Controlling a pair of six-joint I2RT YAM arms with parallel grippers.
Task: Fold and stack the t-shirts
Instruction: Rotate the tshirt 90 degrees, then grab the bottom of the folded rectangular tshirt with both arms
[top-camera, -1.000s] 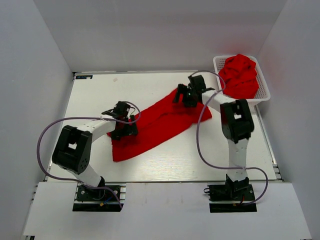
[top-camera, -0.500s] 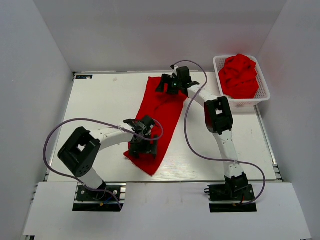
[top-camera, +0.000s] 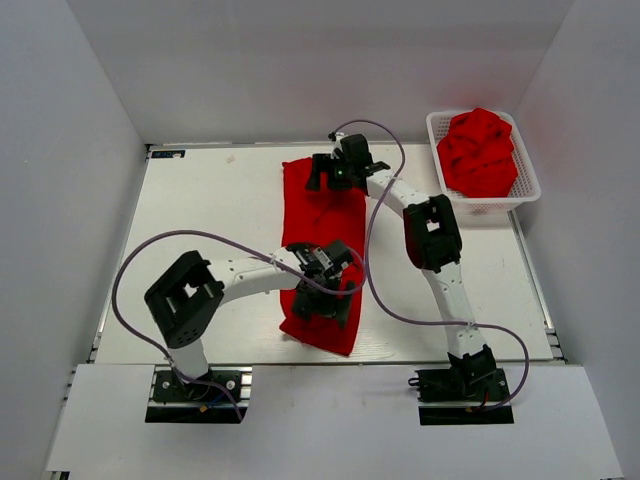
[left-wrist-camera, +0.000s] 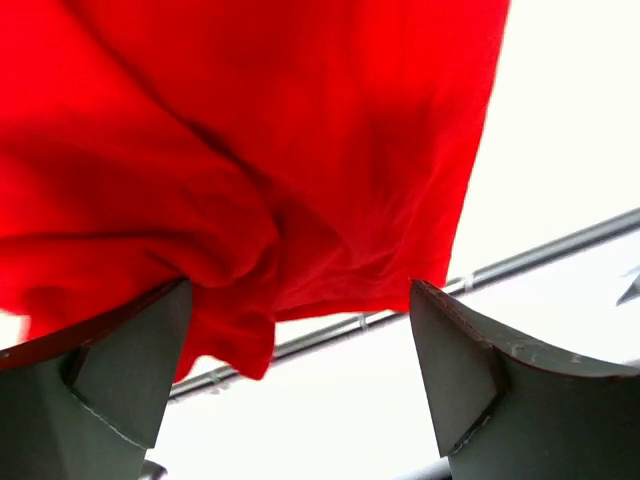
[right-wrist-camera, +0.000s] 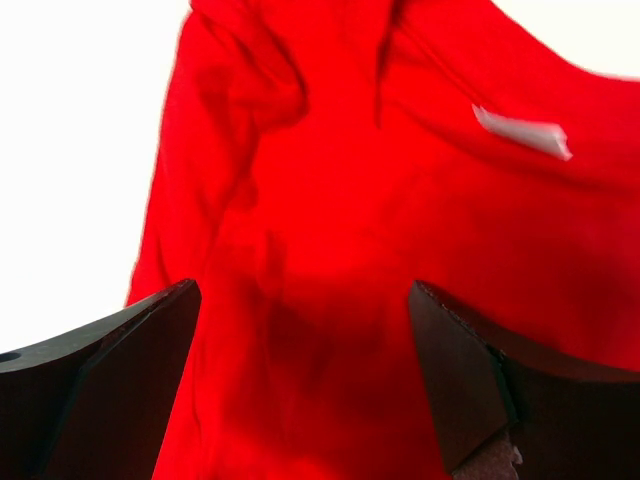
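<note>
My left gripper (top-camera: 325, 285) hung over the near end of a crumpled red cotton t-shirt (top-camera: 325, 225) that lay as a long strip on the flat white table (top-camera: 200, 220), running from the far side toward my bases. In the left wrist view its fingers (left-wrist-camera: 130, 380) stood wide apart, and a bunched fold of the shirt (left-wrist-camera: 250, 120) touched the left one, nothing pinched between them. My right gripper (top-camera: 335, 172) sat over the shirt's far end, its jaws likewise spread wide, with red cloth (right-wrist-camera: 330, 200) filling the view behind them. A small white sewn-in label (right-wrist-camera: 520, 130) showed on the fabric beyond the right finger. Well apart from me, at the table's far right corner, a white plastic mesh basket (top-camera: 528, 185) held a heap of more red t-shirts (top-camera: 480, 150).
</note>
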